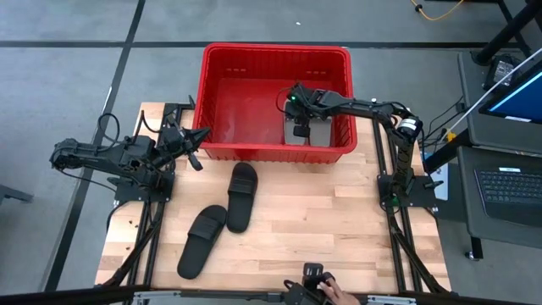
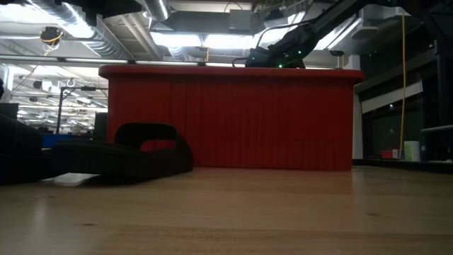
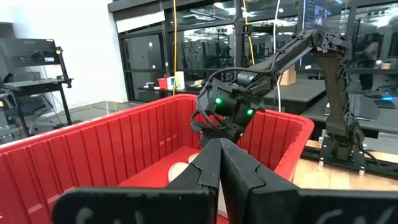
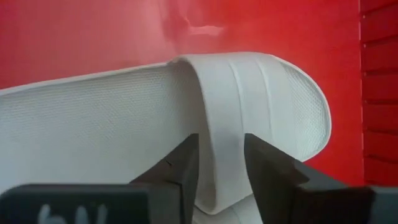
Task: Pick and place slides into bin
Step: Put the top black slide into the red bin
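right gripper point(image 4: 221, 165) inside the red bin point(image 1: 222, 61), fingers parted astride the strap of a grey slide point(image 4: 155, 118) lying there; two black slides point(image 1: 222, 216) on the table point(image 1: 339, 229); left gripper point(image 1: 196, 140) closed, empty.

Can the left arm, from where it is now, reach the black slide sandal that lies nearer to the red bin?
Probably yes. The left hand sits shut by the red plastic crate's left front corner, and the nearer matte black slide sandal lies on open wooden table just in front, with nothing between them.
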